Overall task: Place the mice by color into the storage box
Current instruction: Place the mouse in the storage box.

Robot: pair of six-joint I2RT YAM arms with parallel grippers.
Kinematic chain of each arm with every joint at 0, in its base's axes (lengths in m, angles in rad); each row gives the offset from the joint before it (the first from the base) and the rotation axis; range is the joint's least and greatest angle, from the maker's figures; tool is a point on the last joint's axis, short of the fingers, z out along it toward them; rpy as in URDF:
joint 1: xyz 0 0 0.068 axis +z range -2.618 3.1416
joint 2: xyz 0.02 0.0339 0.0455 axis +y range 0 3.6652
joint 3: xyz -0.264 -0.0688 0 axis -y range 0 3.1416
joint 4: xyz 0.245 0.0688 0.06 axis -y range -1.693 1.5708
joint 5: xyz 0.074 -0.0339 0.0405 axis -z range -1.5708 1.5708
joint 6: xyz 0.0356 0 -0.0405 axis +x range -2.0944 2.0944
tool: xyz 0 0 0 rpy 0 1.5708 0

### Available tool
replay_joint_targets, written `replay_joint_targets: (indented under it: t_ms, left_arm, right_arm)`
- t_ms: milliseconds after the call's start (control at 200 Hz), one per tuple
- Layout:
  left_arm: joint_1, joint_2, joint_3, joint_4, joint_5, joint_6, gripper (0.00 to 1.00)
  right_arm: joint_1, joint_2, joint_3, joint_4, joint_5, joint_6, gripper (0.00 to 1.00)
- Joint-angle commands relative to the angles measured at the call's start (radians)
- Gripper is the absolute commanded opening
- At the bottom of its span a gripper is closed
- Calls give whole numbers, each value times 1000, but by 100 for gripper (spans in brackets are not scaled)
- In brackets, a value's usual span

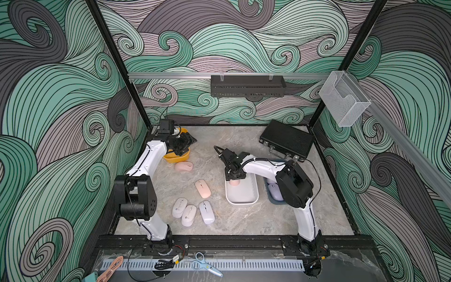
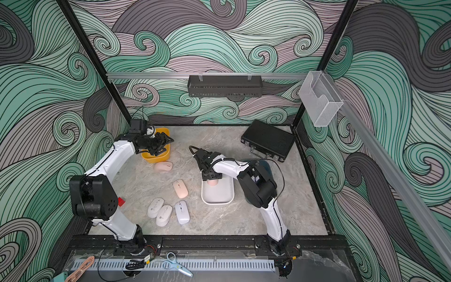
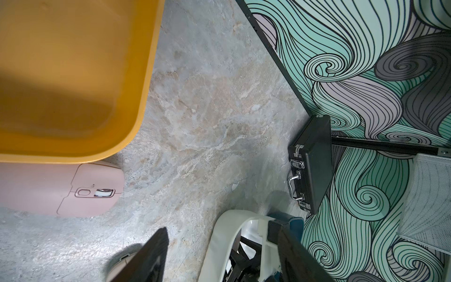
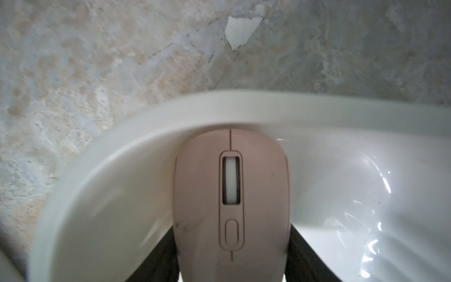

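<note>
Left arm (image 1: 146,166) over the yellow bin (image 1: 174,158), left tool (image 1: 189,146) wide, empty. On the surface (image 1: 244,219): two pink mice (image 1: 183,166) (image 1: 202,188), two off-white mice (image 1: 179,207) (image 1: 189,215), one lavender mouse (image 1: 206,212). Right arm (image 1: 263,166) bent down, right tool (image 1: 233,177) releasing third pink mouse (image 4: 230,195) inside white bin (image 1: 241,203).

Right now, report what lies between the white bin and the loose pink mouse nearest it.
Only bare tabletop; both top views show it between that pink mouse and the white bin.
</note>
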Motion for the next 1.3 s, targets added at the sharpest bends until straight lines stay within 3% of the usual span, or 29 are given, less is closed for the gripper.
replay_joint_targets:
  t_ms: [0, 330, 400, 510, 615, 1291]
  left_arm:
    - [-8, 8, 8, -14, -11, 18, 70]
    - [-15, 9, 11, -18, -19, 24, 71]
    - [-16, 8, 11, -20, -17, 23, 70]
    - [-19, 2, 10, -19, -16, 23, 71]
    - [-21, 5, 12, -20, -19, 24, 70]
    - [-24, 11, 16, -26, -23, 31, 70]
  right_arm:
    - [-4, -27, 12, -16, 28, 11, 64]
    - [-2, -145, -19, -41, -4, -15, 66]
    - [-4, -176, -51, -44, 0, -30, 56]
    - [-3, -199, -118, -38, 3, -50, 26]
    - [-3, -204, -175, -31, -6, -50, 16]
    - [-2, -122, -169, -9, -39, -82, 19]
